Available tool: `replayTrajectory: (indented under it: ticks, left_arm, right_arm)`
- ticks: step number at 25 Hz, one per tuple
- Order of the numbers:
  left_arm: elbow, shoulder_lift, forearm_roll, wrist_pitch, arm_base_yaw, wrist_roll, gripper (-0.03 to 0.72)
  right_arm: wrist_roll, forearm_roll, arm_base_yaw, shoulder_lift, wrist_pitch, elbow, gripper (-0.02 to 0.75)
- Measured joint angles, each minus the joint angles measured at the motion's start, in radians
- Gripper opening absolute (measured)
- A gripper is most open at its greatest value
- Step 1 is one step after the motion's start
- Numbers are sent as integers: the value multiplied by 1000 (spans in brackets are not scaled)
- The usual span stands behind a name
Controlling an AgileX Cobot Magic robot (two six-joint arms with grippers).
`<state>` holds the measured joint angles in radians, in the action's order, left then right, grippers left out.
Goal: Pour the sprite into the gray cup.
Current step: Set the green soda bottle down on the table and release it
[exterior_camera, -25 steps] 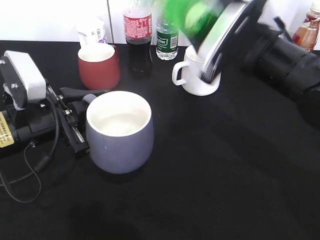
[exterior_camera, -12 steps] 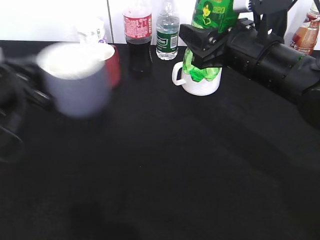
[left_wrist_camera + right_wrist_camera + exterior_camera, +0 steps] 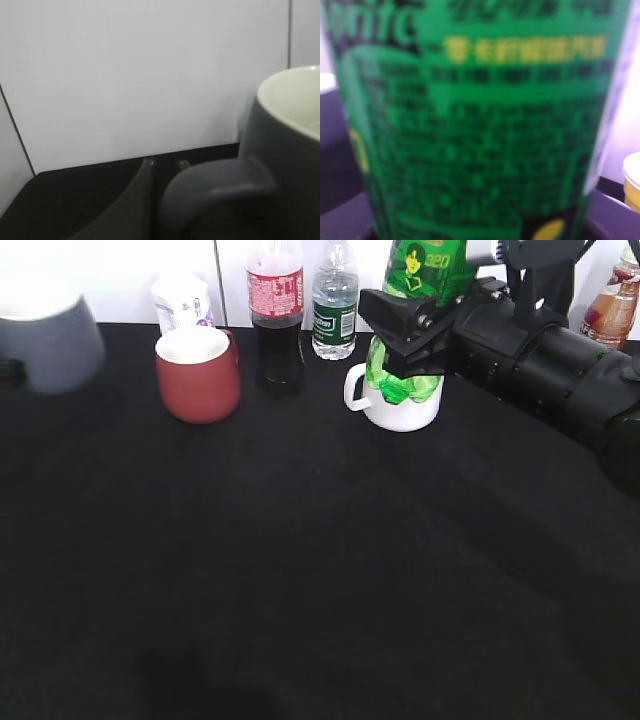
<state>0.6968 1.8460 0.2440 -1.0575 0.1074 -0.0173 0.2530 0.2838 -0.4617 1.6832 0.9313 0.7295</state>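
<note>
The sprite point(image 3: 420, 275) is a green bottle standing upright in my right gripper point(image 3: 408, 335), which is shut around its lower body, in front of the white mug. Its label fills the right wrist view point(image 3: 475, 125). The gray cup point(image 3: 45, 330) hangs blurred above the table at the far left edge. In the left wrist view the gray cup point(image 3: 285, 165) is close at the right. Its loop handle point(image 3: 215, 192) lies at my left gripper's fingertips point(image 3: 165, 162), which are shut on it. The left arm is out of the exterior view.
A brick-red mug point(image 3: 198, 373), a small white pot point(image 3: 182, 302), a red-labelled cola bottle point(image 3: 275, 300) and a clear bottle with a dark green label point(image 3: 334, 305) line the back. A white mug point(image 3: 395, 412) stands under the sprite. An orange bottle point(image 3: 612, 302) is at far right.
The gray cup was carried from above the table's left middle up to the far left edge. The sprite swung from tilted to upright, then stayed still.
</note>
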Motion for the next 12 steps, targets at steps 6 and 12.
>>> replayTrajectory:
  ticks: [6,12]
  left_arm:
    - [209,265,1,27,-10,1,71]
    - [251,303,4,32,-14,-11,132]
  right_arm:
    - [0,0,0,0,-1,0,447]
    - [0,-4,0,0,-2,0,437]
